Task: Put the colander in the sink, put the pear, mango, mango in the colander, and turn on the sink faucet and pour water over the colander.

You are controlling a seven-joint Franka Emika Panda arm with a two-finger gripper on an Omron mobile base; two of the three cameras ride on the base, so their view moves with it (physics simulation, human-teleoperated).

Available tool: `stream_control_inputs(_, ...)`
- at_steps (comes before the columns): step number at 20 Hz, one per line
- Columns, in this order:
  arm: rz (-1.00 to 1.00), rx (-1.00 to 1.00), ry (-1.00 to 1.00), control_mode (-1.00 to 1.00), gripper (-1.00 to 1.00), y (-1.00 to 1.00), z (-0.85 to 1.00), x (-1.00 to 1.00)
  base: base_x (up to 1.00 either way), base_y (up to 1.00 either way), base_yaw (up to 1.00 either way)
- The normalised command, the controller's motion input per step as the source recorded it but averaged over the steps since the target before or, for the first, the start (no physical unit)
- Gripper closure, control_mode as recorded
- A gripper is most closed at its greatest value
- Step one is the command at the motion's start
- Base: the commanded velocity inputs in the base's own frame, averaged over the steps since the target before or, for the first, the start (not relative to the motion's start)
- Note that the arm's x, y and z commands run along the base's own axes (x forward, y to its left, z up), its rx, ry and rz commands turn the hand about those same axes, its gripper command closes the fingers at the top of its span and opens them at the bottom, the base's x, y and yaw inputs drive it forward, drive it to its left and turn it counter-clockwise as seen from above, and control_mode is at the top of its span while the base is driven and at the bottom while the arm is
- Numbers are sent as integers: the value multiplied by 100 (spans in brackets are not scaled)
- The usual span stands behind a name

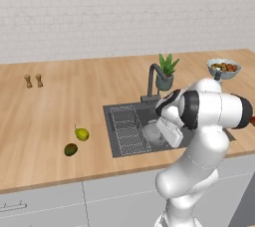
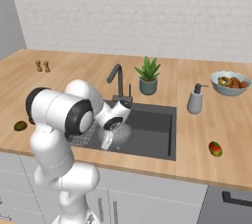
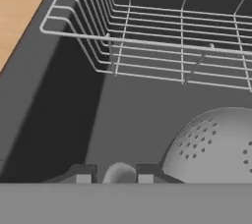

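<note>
The light-grey perforated colander [image 3: 216, 144] sits low inside the dark sink [image 1: 112, 116], beside the wire rack [image 3: 147, 46]. My gripper [image 3: 114, 175] reaches down into the basin and is open around a rounded grey part of the colander's edge. From the base, the hand [image 1: 168, 130] hides most of the colander [image 1: 149, 134]. The yellow-green pear [image 1: 82, 134] and a dark green mango [image 1: 70, 149] lie on the counter left of the sink. A red-green mango [image 2: 214, 148] lies to its right. Behind the basin stands the sink faucet [image 2: 117, 78], with no water showing under it.
A potted plant [image 2: 147, 76] stands behind the sink, with a soap dispenser [image 2: 195, 99] to its right. A pale bowl of small fruit [image 2: 230, 83] sits at the back right. Two small shakers [image 1: 33, 80] stand far left. Bare wood counter surrounds the basin.
</note>
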Motion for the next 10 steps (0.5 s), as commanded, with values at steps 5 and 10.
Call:
stream_control_inputs(5, -4, -1, 0, -100, -100, 5, 19, -25, 0, 0, 0)
stream_control_inputs(10, -11, -2, -1, -100, -100, 13, 71, -14, 0, 0, 0)
